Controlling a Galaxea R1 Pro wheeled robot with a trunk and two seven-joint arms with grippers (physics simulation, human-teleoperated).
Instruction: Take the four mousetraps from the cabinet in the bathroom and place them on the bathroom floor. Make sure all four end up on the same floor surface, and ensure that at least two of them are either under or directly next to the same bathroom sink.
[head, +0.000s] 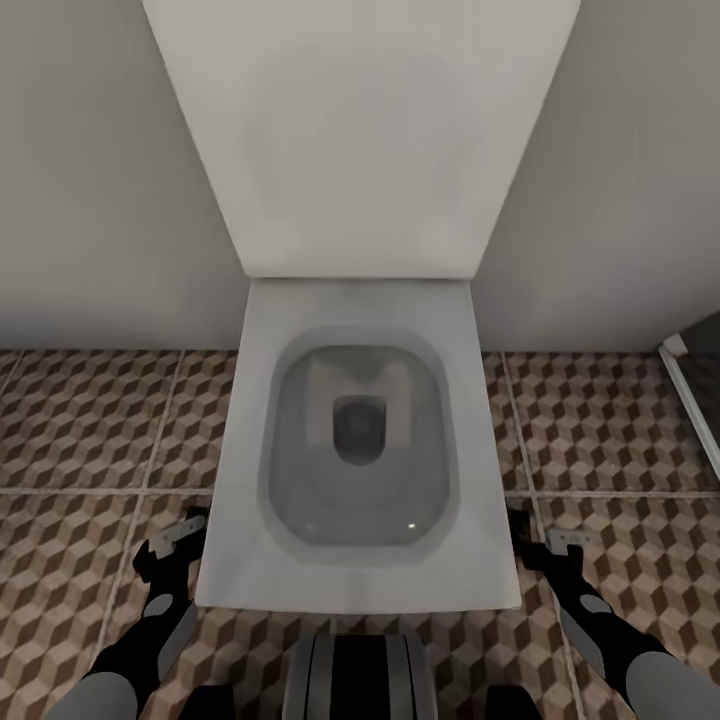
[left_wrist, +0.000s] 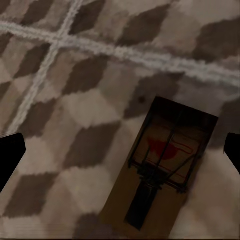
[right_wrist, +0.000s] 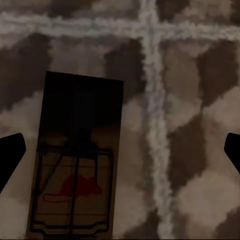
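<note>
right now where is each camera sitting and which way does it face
Head view: on the head, looking down at a toilet against the wall, both arms low beside the bowl.
Left wrist view: near the left gripper, facing down at a mousetrap; dark fingertips at the edges.
Right wrist view: same, over another mousetrap.
Shared: the cube-patterned tile floor.
</note>
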